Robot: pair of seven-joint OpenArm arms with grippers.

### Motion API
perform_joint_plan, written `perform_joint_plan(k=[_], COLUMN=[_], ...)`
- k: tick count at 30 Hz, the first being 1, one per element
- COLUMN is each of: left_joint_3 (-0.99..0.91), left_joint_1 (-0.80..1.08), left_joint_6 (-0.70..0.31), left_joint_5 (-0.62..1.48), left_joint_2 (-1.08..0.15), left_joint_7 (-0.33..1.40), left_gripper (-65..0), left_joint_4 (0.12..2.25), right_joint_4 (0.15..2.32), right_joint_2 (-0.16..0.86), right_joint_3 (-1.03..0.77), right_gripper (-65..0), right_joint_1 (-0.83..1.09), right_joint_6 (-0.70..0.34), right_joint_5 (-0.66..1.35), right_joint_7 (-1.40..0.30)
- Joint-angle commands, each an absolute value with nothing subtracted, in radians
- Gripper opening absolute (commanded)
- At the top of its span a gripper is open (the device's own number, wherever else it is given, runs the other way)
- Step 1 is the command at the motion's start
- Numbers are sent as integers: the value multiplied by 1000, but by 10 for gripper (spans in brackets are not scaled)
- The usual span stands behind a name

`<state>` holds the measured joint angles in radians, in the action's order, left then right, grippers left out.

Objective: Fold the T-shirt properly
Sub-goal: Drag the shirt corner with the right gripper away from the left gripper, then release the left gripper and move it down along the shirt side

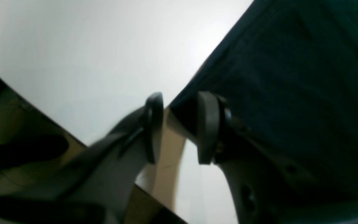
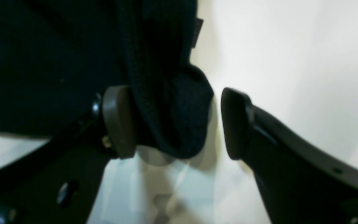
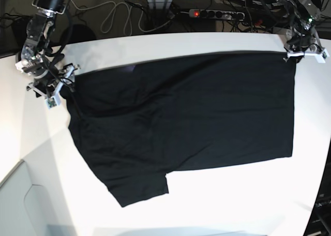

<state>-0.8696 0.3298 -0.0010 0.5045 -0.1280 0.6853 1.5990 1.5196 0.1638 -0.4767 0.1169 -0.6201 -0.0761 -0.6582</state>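
Flat: T-shirt (image 3: 186,117) on table (image 3: 232,205)

Plain black T-shirt (image 3: 196,112), white table (image 3: 217,205)

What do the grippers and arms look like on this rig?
Left gripper: grey curved fingers with dark rounded pads. Right gripper: dark fingers with brownish-grey oval pads. In the base view both arms are black with white end brackets; cables run along them.
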Motion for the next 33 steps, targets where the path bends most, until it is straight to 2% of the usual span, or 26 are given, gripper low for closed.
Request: perform_joint_plan(k=[1, 7, 12, 14, 18, 25, 33], left_joint_3=[-872, -877, -871, -871, -871, -874, -874], left_joint_1=[329, 328, 328, 328, 328, 300, 300], left_joint_6=[-1, -1, -2, -2, -2, -2, -2], left_joint_5=[513, 513, 515, 515, 513, 513, 513], left_joint_2=[-143, -140, -140, -140, -140, -139, -139], left_joint_7=[674, 664, 673, 673, 664, 662, 662], left_gripper=[-469, -451, -269, -244, -281, -430, -442], left_joint_4=[1621, 1620, 1620, 1620, 1610, 1549, 1534], right_joint_4=[1535, 1535, 1535, 1535, 1537, 1537, 1535], right_joint_2=[179, 179, 179, 179, 188, 193, 205], right_joint_3=[-479, -476, -475, -475, -475, -478, -481], right_gripper=[-249, -249, -249, -249, -249, -249, -251], right_joint_1=[107, 105, 104, 104, 104, 104, 110], right_joint_6=[-639, -639, -639, -639, -639, -639, -639], right_joint_5=[-73, -73, -73, -73, -73, -71, -71], right_joint_7=[-651, -651, -651, -651, -651, -650, -650])
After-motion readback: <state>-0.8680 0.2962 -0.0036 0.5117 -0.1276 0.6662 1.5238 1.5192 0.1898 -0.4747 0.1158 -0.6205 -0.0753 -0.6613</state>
